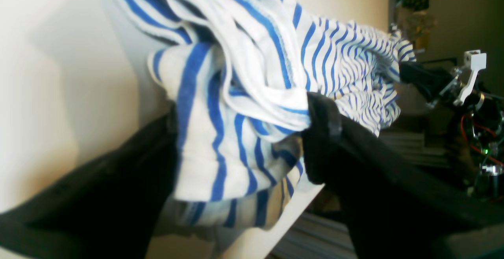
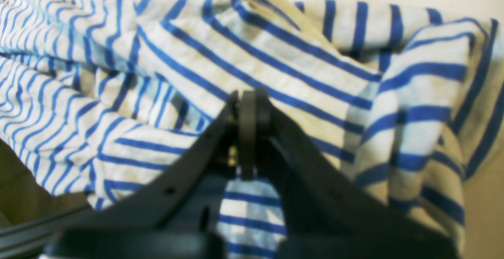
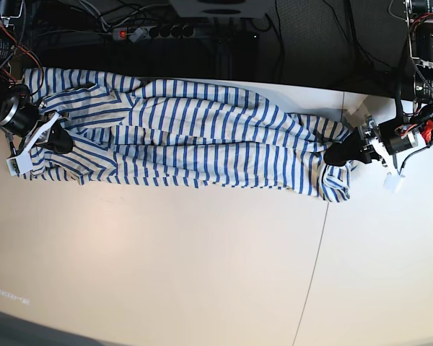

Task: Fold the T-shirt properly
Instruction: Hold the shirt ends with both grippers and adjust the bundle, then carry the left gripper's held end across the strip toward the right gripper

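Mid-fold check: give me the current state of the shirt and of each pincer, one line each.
T-shirt: stretched into a long rumpled band across the table, not folded flat.
Left pincer: jaws wide apart, bunched shirt cloth between them.
Right pincer: shut, empty, above the shirt's other end.

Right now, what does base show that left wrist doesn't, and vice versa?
Only base: the whole T-shirt stretched lengthwise across the white table, the right hand at its far end, and the power strip behind.
Only left wrist: a close look at the left hand, its black fingers spread wide with bunched striped fabric between them.
Both: the striped shirt, the left hand at one end and the table.
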Controlling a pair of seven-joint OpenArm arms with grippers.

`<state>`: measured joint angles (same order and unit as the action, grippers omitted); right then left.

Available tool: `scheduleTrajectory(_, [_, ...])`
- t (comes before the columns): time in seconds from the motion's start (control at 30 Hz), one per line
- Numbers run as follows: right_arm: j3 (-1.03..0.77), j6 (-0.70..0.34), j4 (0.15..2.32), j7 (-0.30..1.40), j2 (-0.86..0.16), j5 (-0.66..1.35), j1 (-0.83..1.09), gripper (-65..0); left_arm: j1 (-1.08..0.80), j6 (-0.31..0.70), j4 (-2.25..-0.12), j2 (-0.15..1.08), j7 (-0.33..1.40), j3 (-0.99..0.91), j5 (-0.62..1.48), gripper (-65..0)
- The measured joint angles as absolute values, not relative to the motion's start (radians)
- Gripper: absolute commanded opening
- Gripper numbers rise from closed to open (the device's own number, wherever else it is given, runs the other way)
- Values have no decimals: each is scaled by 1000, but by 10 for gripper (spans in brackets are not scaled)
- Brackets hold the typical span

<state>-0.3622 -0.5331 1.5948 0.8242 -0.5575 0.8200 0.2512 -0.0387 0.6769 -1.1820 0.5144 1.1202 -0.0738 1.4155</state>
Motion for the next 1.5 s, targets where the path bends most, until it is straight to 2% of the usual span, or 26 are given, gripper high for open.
scheduleTrajectory(0.1, [-362,-533,1595,824,-558,820,252,-650,-39,677,-1182,509,1106,-74,1393,-547])
scheduleTrajectory(0.17, [-362,-533,1595,824,-558,820,252,-650,-38,677,-1182,504,1097,-74,1377,-634])
scheduleTrajectory(0.2, [-362,-533,1595,824,-558,820,251,-650,-38,678,-1182,503,1082,-74,1369,-650])
scheduleTrajectory(0.5, [-362,-533,1595,824,-558,821,249,-650,11,678,-1181,522,979,-72,1222,-650])
scheduleTrajectory(1.17, [-362,-533,1595,815,-558,822,246,-650,50,678,-1182,719,999,-72,1215,-650])
scheduleTrajectory(1.33, [-362,-533,1595,812,-557,821,246,-650,39,678,-1283,717,1074,-71,1235,-650])
scheduleTrajectory(1.5, [-362,-533,1595,805,-557,816,246,-650,-28,681,-1538,712,1111,-71,1234,-650])
